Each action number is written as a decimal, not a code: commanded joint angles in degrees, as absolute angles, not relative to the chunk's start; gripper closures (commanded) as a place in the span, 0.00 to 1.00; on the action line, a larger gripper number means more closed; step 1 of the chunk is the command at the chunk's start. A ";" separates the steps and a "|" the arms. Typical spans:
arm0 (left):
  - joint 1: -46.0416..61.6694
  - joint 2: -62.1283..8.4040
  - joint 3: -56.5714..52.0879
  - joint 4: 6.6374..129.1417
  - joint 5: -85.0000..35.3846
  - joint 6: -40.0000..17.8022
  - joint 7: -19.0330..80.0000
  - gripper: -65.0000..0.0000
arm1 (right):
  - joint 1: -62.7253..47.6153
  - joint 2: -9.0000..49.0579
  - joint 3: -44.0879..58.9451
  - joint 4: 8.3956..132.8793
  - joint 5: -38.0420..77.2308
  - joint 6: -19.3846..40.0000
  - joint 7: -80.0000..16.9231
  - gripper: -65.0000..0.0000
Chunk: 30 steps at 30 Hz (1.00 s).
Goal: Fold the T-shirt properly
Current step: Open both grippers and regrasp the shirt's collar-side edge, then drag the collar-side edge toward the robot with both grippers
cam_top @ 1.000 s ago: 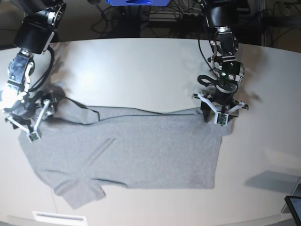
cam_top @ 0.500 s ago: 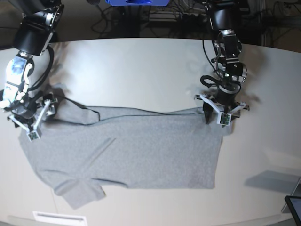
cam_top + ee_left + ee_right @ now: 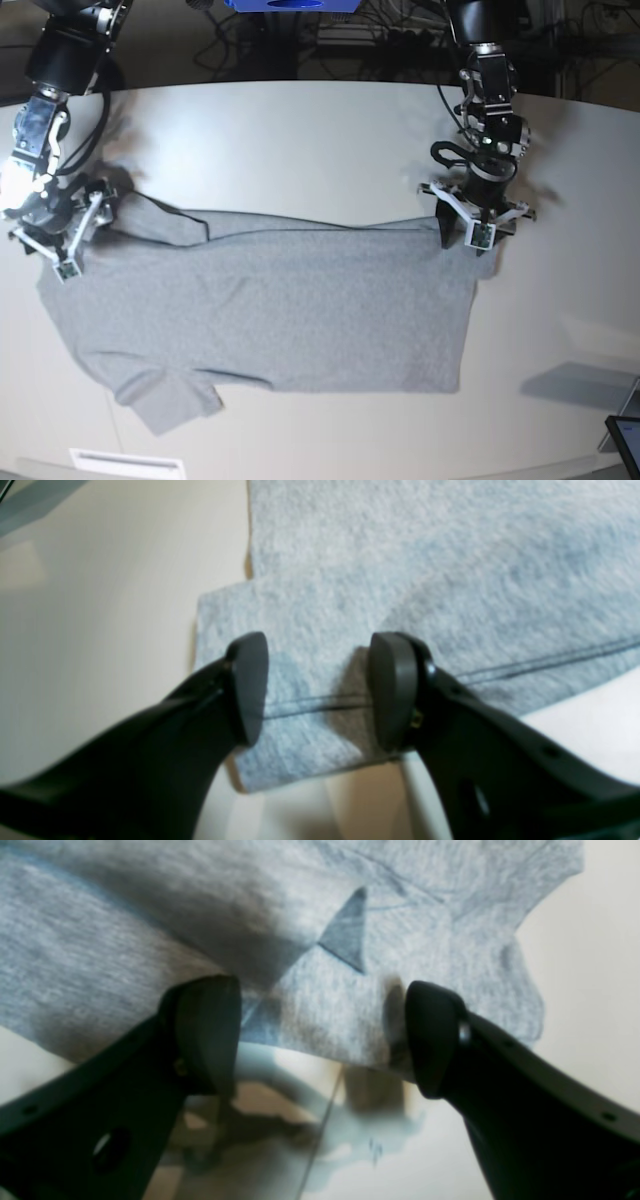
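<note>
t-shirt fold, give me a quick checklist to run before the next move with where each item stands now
1. Left gripper over the hem corner: ok, its fingertips straddle the stitched hem line of the T-shirt.
2. Left jaws closed on cloth: not ok, a clear gap shows between them.
3. Right gripper over the shirt's edge: ok, fabric lies between its fingertips.
4. Right jaws closed on cloth: not ok, they stand wide apart.
5. Shirt lying flat: not ok, the far edge is folded over and one sleeve is bunched by the right gripper.
6. Fingertips touching the table: cannot tell.
</note>
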State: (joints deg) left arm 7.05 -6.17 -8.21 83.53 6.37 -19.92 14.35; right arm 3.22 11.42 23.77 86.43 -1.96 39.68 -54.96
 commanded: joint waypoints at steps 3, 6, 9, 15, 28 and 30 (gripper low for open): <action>7.34 -6.55 -8.48 85.58 8.66 -20.09 17.98 0.50 | 3.65 12.35 23.96 91.47 -4.09 40.00 -58.33 0.25; 7.25 -6.55 -8.48 88.57 8.66 -20.09 18.07 0.50 | 4.09 12.35 23.69 95.69 -4.09 40.00 -60.79 0.25; 7.16 -6.55 -8.13 91.74 8.22 -20.09 22.02 0.50 | 4.88 12.35 23.52 97.80 -4.09 40.00 -61.67 0.25; 5.49 -6.11 -8.13 98.51 8.13 -20.09 25.01 0.51 | 6.64 12.26 23.43 98.42 -3.82 40.00 -61.76 0.25; 1.71 -3.56 -8.04 91.91 8.13 -19.74 24.40 1.00 | 6.90 10.24 23.43 96.57 -4.00 40.00 -52.70 1.00; 0.92 -3.56 -8.22 89.45 8.13 -19.74 24.40 1.00 | 7.25 10.24 23.43 93.32 -4.00 40.00 -51.82 1.00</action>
